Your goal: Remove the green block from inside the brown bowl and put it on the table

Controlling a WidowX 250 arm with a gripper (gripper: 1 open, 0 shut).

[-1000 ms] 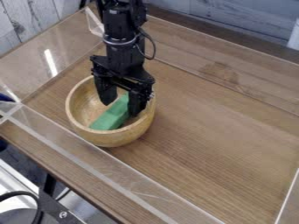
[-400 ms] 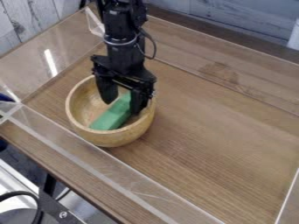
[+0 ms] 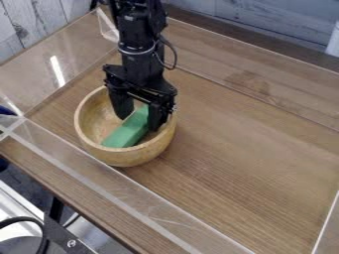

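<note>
- In the one camera view, we see the green block (image 3: 129,129) inside the brown bowl (image 3: 87,118), lying in a slanting way across the inner bottom.
- We see the dark gripper (image 3: 139,111) low over the bowl; its fingers are apart, one on each side of the upper part of the block, as it appears to us.
- We cannot tell whether a finger touches the block, because the dark parts cover this place; we see no clamping on it.
- The bowl stands on the table (image 3: 239,139), near the low clear wall (image 3: 126,189) which runs along the edge.
- About the progress, we judge that the reaching is done, or almost done: the hand is at the block, in a position which looks suitable for grasping.
- What is left is the bigger part: to close on the block, to lift it over the thick rim, to carry it out of the bowl, to lower it on the wood and to release it.
- For the next move, we think the fingers should come together on the narrow sides of the block.
- We should be careful, because a finger could press on the bowl's inner wall and push the bowl, or the block could turn if it is held only near its end.
</note>
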